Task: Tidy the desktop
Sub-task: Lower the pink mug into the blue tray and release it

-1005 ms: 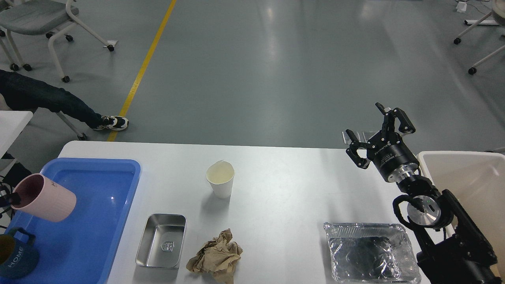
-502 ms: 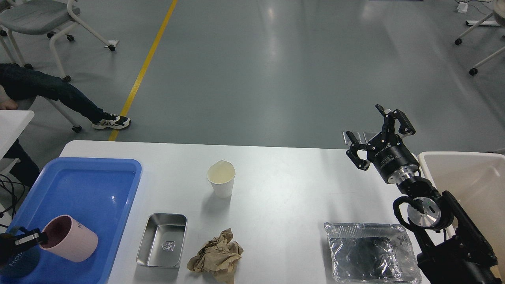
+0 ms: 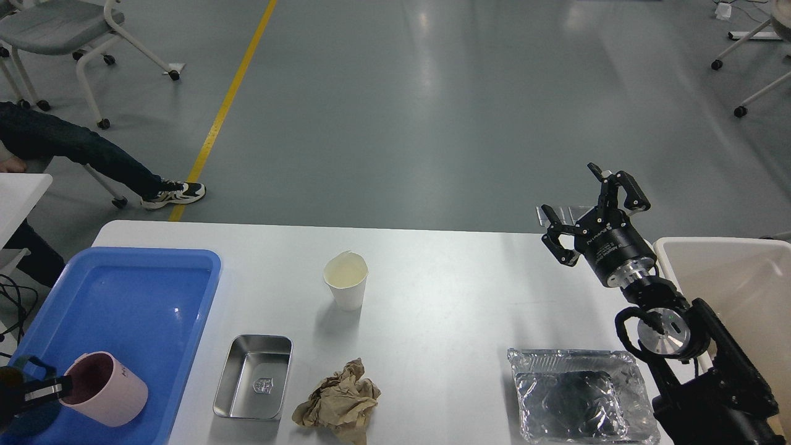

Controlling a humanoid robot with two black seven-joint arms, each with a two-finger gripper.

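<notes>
Left gripper (image 3: 52,388) pinches the rim of a pink mug (image 3: 106,389) over the blue tray (image 3: 154,290) at eight o'clock on the desktop (image 3: 445,290), while the right gripper (image 3: 593,213) hangs spread at three o'clock.

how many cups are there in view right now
2. A white paper cup stands upright mid-desktop. A pink mug lies tilted in the blue tray at the left gripper. A dark shape at the tray's near corner could be another.

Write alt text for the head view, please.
White desktop holding a paper cup, steel tray, crumpled brown paper and foil container. At left, a pink mug lies tilted in a blue tray; the right gripper hovers open near the far right edge.
</notes>
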